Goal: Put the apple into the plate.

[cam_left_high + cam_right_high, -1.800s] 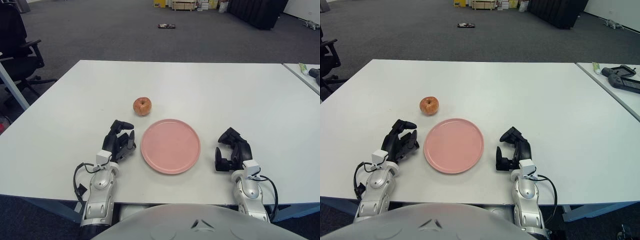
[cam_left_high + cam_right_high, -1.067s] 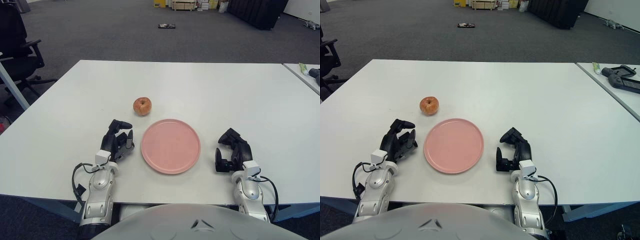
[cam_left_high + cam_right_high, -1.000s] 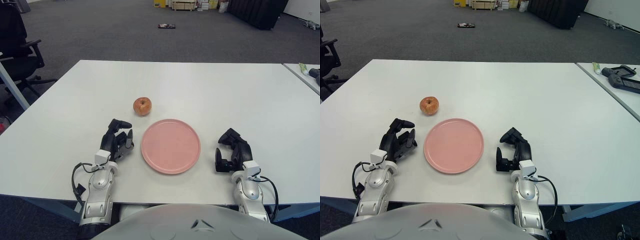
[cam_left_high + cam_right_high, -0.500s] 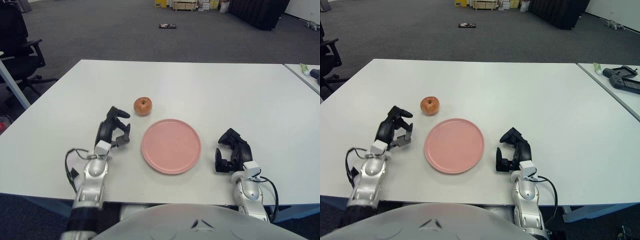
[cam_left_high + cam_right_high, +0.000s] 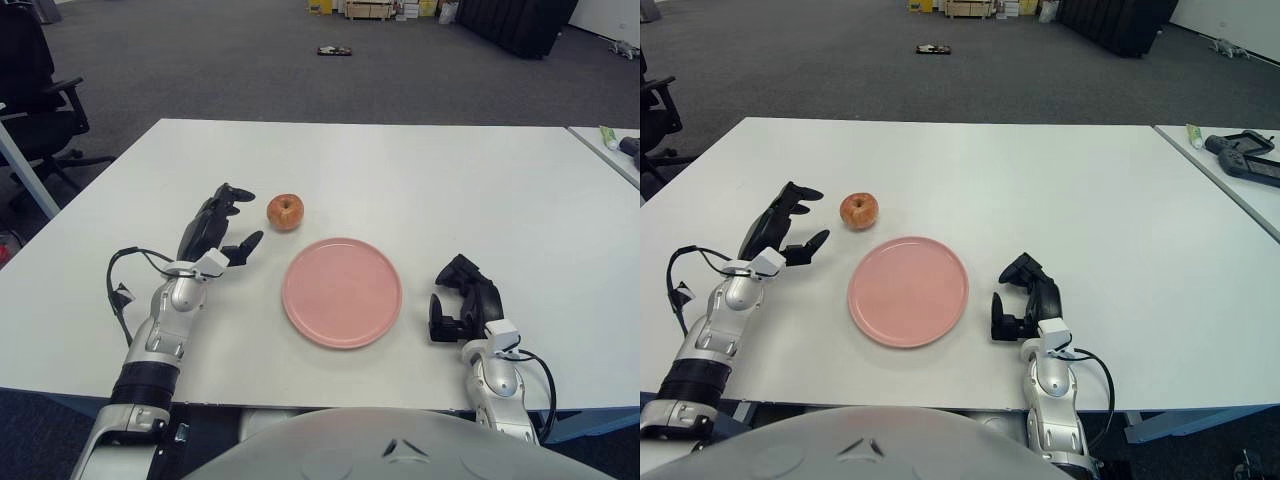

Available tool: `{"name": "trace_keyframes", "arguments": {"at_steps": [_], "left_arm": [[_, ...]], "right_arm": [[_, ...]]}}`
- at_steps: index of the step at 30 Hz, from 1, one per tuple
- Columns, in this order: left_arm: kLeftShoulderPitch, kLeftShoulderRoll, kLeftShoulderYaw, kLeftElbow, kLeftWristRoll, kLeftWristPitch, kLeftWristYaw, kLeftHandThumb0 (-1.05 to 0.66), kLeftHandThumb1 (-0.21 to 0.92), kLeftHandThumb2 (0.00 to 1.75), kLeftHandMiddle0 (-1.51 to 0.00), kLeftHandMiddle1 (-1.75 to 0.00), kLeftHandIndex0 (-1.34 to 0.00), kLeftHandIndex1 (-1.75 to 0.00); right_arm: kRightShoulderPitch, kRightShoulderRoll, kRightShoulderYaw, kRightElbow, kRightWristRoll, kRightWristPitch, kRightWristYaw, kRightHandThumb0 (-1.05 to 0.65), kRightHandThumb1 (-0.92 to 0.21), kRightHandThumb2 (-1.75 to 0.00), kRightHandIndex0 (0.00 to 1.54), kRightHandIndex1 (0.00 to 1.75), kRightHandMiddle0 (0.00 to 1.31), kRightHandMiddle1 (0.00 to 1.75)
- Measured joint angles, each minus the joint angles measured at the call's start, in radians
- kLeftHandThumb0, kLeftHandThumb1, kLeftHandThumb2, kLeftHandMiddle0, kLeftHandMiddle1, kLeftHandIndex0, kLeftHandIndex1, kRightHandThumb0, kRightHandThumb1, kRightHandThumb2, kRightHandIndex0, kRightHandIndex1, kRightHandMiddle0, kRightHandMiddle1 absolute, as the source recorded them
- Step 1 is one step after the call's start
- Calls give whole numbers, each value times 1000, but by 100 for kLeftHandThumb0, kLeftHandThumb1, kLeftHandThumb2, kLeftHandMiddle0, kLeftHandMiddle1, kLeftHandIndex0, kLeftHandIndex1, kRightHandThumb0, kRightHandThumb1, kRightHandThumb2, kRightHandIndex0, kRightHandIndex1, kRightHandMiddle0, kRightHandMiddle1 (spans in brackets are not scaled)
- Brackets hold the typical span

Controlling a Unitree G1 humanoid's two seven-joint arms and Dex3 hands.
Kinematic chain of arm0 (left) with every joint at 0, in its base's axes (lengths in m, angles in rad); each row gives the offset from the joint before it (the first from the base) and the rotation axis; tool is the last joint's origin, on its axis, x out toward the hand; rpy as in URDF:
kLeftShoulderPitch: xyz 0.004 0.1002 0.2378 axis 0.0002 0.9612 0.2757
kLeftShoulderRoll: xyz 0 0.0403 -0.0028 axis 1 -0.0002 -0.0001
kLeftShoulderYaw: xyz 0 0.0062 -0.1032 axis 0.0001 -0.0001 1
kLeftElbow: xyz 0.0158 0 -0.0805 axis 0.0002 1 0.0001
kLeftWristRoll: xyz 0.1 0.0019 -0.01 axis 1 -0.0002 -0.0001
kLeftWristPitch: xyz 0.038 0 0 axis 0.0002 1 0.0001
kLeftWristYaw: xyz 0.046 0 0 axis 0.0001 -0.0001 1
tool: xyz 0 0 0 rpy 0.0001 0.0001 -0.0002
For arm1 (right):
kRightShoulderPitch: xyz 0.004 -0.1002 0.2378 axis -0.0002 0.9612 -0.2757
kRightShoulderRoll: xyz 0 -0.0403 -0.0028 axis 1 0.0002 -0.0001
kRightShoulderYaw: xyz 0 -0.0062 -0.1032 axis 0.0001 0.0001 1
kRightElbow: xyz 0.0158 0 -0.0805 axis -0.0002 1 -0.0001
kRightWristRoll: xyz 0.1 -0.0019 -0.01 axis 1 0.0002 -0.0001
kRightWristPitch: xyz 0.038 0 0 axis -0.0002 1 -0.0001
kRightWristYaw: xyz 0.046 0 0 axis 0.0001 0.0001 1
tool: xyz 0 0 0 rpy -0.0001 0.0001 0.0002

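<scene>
Red apple (image 5: pixel 285 211) untouched, left hand (image 5: pixel 220 228) — now raised, fingers spread, empty — nearer it, plate (image 5: pixel 342 292) bare

Red-orange apple (image 5: pixel 285 212), plain pink plate (image 5: pixel 342 292), white table (image 5: pixel 450 190)

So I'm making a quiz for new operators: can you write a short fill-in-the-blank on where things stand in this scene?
1. The apple sits on the white table, just beyond the far-left edge of the ____ plate.
2. The ____ hand, fingers spread, shows just left of the apple and holds nothing.
3. The right hand shows to the ____ of the plate.
4. The plate has ____ on it.

Missing words: pink; left; right; nothing
</scene>
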Motion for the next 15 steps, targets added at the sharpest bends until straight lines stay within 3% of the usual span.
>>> {"name": "trace_keyframes", "arguments": {"at_steps": [2, 5, 15], "left_arm": [[-26, 13, -16, 56, 25, -23, 27, -104, 69, 48, 0, -30, 0, -19], [-58, 33, -31, 120, 54, -66, 72, -105, 73, 45, 0, -12, 0, -6], [-204, 64, -84, 270, 93, -150, 150, -105, 77, 39, 0, 0, 0, 0]], "right_arm": [[-2, 0, 0, 0, 0, 2, 0, -1, 7, -175, 92, 175, 68, 169], [-3, 0, 0, 0, -1, 4, -2, -1, 8, -175, 93, 175, 70, 167], [-7, -1, -1, 0, -9, 12, -10, -1, 8, -175, 93, 175, 71, 166]]}}
